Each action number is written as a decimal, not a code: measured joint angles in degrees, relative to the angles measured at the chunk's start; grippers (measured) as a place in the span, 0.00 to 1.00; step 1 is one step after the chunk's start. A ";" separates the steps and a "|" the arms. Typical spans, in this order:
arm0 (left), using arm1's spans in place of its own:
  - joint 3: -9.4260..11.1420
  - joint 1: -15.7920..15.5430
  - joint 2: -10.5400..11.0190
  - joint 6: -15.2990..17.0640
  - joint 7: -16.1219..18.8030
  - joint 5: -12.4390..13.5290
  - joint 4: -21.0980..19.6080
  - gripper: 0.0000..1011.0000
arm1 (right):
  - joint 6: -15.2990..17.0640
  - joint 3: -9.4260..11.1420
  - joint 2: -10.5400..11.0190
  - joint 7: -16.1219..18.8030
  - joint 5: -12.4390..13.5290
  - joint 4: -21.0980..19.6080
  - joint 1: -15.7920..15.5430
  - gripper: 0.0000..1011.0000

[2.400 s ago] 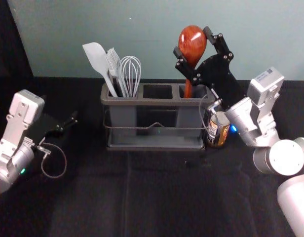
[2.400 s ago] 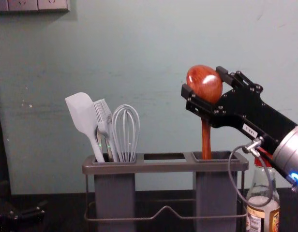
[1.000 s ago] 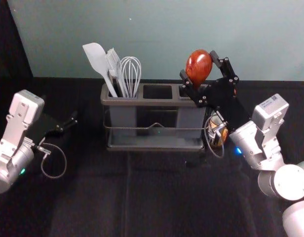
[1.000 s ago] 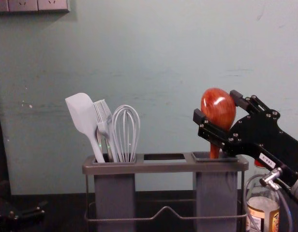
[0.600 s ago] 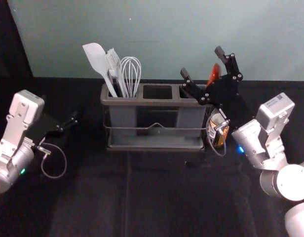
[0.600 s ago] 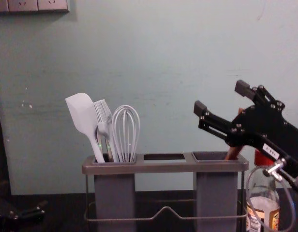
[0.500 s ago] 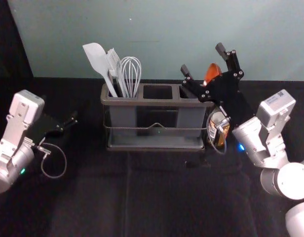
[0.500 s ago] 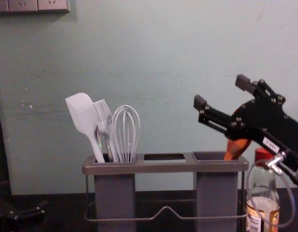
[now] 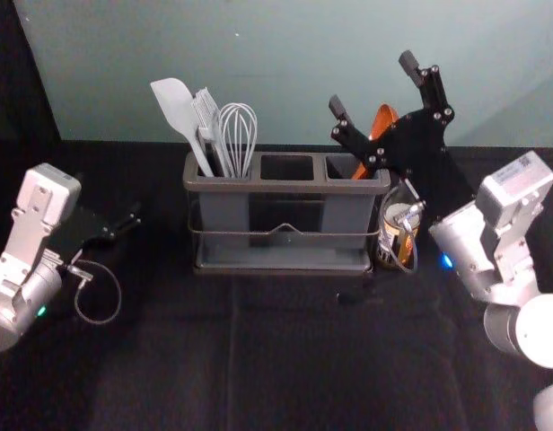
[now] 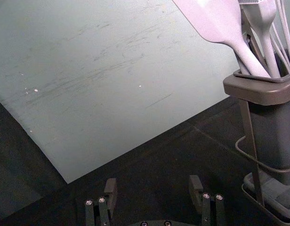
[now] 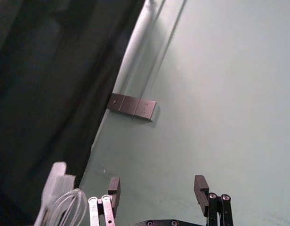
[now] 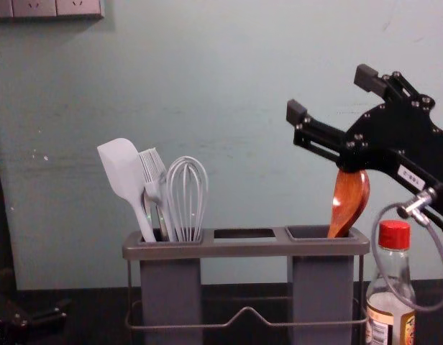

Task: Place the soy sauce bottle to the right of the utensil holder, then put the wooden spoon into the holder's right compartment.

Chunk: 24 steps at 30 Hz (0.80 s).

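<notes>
Black cloth [image 9: 285, 359], softly creased, covers the table. Left gripper [image 9: 131, 220] is parked over it, at the left in head view, well apart from the holder. Nothing gripped there: in left wrist view, its two blocky dark pads stand wide apart.

Bottle [image 12: 383, 303] is upright just beside the holder, on its right. Clear glass, tapered neck, ribbed red cap, printed wrap label; the right arm's looped cable [image 12: 430, 307] crosses it in chest view.

Right gripper [image 9: 373, 83] is released, black linkage spread into a wide V, up above the holder's right end. Spoon is outside the grip.

Holder [image 12: 243, 249]: smooth grey-brown rim with rounded corners, boxy dark grey cups, thin wire rail bent to a peak mid-front.

Spoon [image 12: 349, 200] sits in the right compartment, handle down, rounded bowl up, leaning right. Glossy red-brown wood, visible grain. Gripper body hides the bowl's top; can't tell if they touch.

Left compartment: pale flat-bladed spatula [image 12: 121, 169], ribbed brush [image 12: 151, 165], looped whisk [image 12: 188, 201].

Behind: matte grey-green wall [image 12: 243, 93], faintly scuffed.
</notes>
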 joint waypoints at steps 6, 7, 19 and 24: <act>0.00 0.00 0.00 0.00 0.00 0.00 0.00 0.99 | 4.47 0.06 2.01 -1.69 -3.47 -7.68 -5.66 0.99; 0.00 0.00 0.00 0.00 0.00 0.01 0.00 0.99 | 5.85 0.14 2.31 -1.91 -3.81 -9.06 -6.60 0.99; 0.00 0.00 0.00 0.00 0.00 0.00 0.00 0.99 | 24.11 1.10 5.13 -5.43 -7.45 -28.61 -21.28 0.99; 0.00 0.00 0.00 0.00 0.00 0.00 0.00 0.99 | 31.44 1.29 4.62 -6.68 -8.64 -32.44 -25.27 0.99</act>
